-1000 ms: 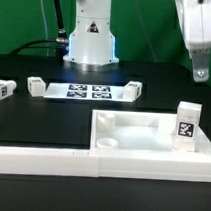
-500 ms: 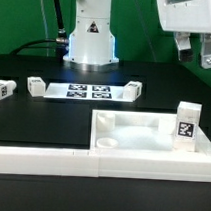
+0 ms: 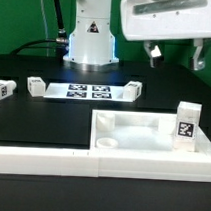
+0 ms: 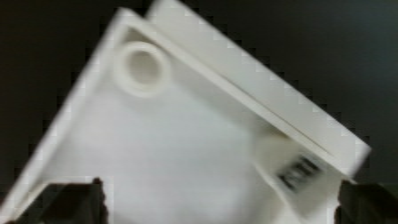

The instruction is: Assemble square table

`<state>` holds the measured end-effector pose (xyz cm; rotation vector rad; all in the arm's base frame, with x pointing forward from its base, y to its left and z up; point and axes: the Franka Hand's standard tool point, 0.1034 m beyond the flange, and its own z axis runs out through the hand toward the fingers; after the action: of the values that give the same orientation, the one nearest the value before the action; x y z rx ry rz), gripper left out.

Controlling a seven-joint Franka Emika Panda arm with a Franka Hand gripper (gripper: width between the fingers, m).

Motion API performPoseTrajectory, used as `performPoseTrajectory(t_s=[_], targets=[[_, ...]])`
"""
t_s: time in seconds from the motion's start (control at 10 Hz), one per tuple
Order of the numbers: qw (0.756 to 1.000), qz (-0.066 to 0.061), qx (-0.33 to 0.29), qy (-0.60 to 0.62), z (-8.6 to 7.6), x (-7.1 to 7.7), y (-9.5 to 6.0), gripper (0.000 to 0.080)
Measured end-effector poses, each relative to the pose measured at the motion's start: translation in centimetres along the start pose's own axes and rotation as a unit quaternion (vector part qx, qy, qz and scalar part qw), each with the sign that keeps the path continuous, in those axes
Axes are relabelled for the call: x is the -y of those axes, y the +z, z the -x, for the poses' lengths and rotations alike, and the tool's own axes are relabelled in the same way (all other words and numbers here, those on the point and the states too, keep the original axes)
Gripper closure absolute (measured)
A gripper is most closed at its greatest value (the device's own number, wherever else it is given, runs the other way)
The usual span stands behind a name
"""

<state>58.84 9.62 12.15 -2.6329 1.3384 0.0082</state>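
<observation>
The white square tabletop slab (image 3: 142, 135) with a raised rim lies at the front right, against the barrier wall. One tagged white leg (image 3: 187, 124) stands on its right side. Three more legs lie on the black table: one far left (image 3: 3, 88), one (image 3: 35, 86) left of the marker board, one (image 3: 135, 91) right of it. My gripper (image 3: 175, 57) hangs open and empty high above the slab's far edge. In the wrist view the slab (image 4: 178, 140), its round socket (image 4: 141, 66) and the tagged leg (image 4: 294, 165) show between my open gripper (image 4: 222, 205) fingers.
The marker board (image 3: 89, 92) lies flat in the middle, in front of the robot base (image 3: 92, 38). The long white L-shaped barrier wall (image 3: 51, 161) runs along the front edge.
The gripper has swung from the upper right corner toward the exterior view's left, more of the hand coming into view. The parts on the table have not moved.
</observation>
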Motion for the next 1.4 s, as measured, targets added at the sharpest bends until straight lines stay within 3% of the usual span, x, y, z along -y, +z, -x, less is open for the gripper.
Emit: performPoseTrajectory(t_s=[0.1, 0.3, 0.6, 0.7, 0.8, 1.0, 1.4], targets=[[1.0, 0.009, 0.004, -0.022, 0.7, -0.5, 0.6, 0.0151], [0.996, 0.006, 0.003, -0.087, 0.5, -0.3, 0.5, 0.0151], [0.996, 0.01, 0.008, -0.085, 0.4, -0.7, 0.6, 0.0151], [0.995, 0.026, 0.02, -0.097, 1.8, -1.6, 1.4, 0.0151], [0.988, 0.048, 0.059, -0.137, 2.9, -3.6, 1.6, 0.0151], [0.976, 0.071, 0.108, -0.172, 2.6, -7.4, 1.6, 0.0151], [0.961, 0.11, 0.201, -0.154, 1.7, -8.3, 1.6, 0.0151]])
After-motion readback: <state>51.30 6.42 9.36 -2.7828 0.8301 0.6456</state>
